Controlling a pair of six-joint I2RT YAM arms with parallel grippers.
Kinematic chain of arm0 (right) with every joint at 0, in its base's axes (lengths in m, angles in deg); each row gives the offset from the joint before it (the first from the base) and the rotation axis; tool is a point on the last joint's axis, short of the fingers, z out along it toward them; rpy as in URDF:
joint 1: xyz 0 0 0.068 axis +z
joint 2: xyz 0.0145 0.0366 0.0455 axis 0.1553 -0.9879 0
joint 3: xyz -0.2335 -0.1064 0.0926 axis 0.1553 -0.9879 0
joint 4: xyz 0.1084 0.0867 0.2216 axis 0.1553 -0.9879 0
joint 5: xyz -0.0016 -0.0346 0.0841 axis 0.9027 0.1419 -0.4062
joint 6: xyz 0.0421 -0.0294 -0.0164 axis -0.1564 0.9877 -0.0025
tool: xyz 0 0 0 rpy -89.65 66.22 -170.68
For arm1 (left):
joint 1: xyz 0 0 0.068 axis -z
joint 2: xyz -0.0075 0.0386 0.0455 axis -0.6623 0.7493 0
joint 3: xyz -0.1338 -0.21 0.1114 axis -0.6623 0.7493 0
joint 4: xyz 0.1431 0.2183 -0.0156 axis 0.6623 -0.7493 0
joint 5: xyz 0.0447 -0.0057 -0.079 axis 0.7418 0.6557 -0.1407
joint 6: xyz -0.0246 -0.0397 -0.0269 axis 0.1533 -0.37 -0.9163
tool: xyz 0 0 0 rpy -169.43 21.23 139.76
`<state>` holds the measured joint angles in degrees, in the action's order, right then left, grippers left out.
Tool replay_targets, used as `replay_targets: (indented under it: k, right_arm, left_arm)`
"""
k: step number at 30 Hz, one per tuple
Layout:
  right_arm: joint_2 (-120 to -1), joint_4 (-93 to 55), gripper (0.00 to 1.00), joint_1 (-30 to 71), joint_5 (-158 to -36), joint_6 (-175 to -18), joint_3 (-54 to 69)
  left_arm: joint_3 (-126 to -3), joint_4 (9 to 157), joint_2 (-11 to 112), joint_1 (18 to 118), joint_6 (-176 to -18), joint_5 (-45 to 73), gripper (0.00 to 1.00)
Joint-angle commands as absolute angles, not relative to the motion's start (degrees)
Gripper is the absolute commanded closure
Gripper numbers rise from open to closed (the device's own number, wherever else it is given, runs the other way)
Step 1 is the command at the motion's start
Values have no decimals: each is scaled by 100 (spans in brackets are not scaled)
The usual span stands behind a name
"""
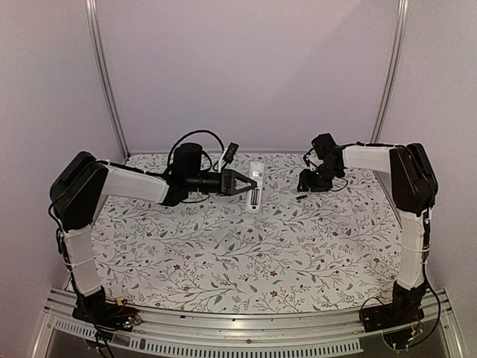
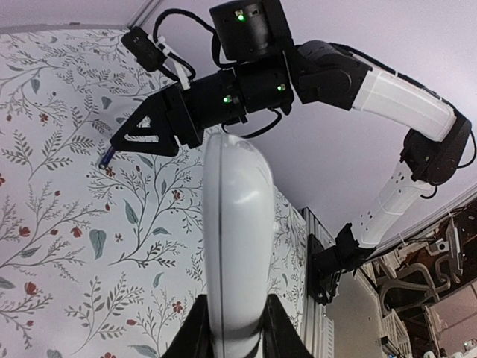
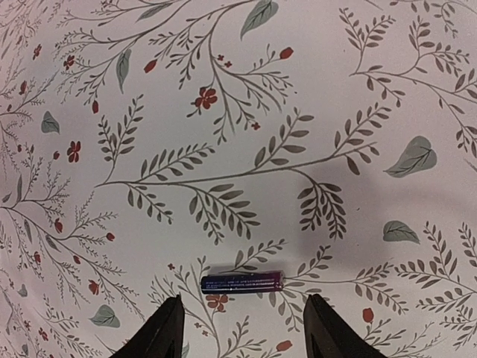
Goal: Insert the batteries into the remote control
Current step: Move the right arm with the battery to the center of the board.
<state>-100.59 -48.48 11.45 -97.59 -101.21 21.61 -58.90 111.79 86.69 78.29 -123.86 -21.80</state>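
Now, with the left jaws clamped on the remote (image 2: pixel 235 246) at the far middle of the tabletop (image 1: pixel 223 261), the right jaws hang apart over one battery (image 3: pixel 242 282) lying far right, and should drop squarely, centred, before closing.

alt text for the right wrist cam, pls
A small dark battery lies flat on the floral tablecloth, just ahead of the right gripper, whose two black fingertips stand apart on either side of it, not touching it.
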Motion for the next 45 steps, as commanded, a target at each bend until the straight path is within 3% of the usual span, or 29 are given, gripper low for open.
replay_targets:
  k: [1, 12, 25, 45]
  right_arm:
    - [-10419, -5053, 44, 1238, -9498, -10127, 2509]
    - [-10624, -5292, 38, 1471, -9251, -9768, 2561]
    - [-10899, -5390, 42, 1719, -8239, -9434, 2713]
    - [-10790, -5443, 53, 1952, -8405, -9410, 2517]
  left_arm:
    - [-5799, 11133, 8435, 7743, -12213, -2130, 100]
    - [-5773, 11152, 8395, 7742, -12168, -2143, 100]
    - [-5773, 11128, 8375, 7724, -12163, -2151, 100]
    - [-5699, 11003, 8153, 7631, -12072, -2056, 100]
